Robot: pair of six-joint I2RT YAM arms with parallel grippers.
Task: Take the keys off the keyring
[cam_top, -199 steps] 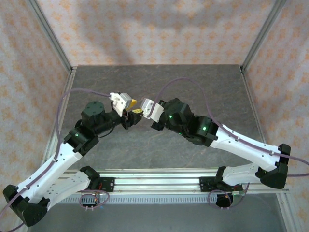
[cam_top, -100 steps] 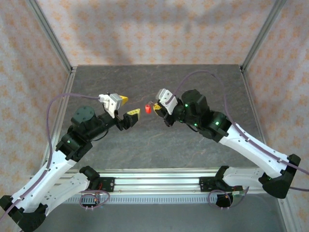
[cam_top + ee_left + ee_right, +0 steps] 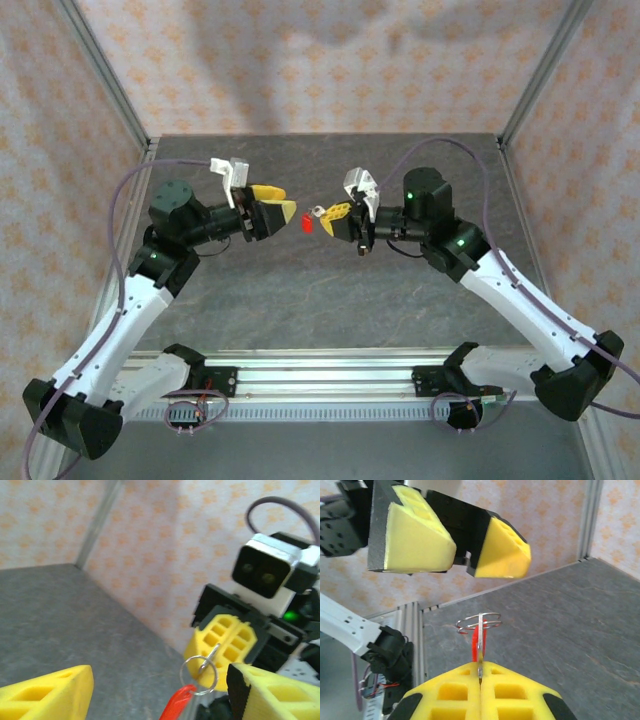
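Grey stone counter (image 3: 330,290) sits between patterned walls. Above its middle, the right tool (image 3: 338,212) pinches a thin silver key (image 3: 480,665), with the keyring (image 3: 479,620) and a red tag (image 3: 307,225) at its far end. Facing it, the left tool (image 3: 284,203) gapes wide, just beside the ring, not touching.

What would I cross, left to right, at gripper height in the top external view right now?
left gripper, jaws open → red tag → keyring → right gripper, closed and holding the keyring out toward the left gripper.
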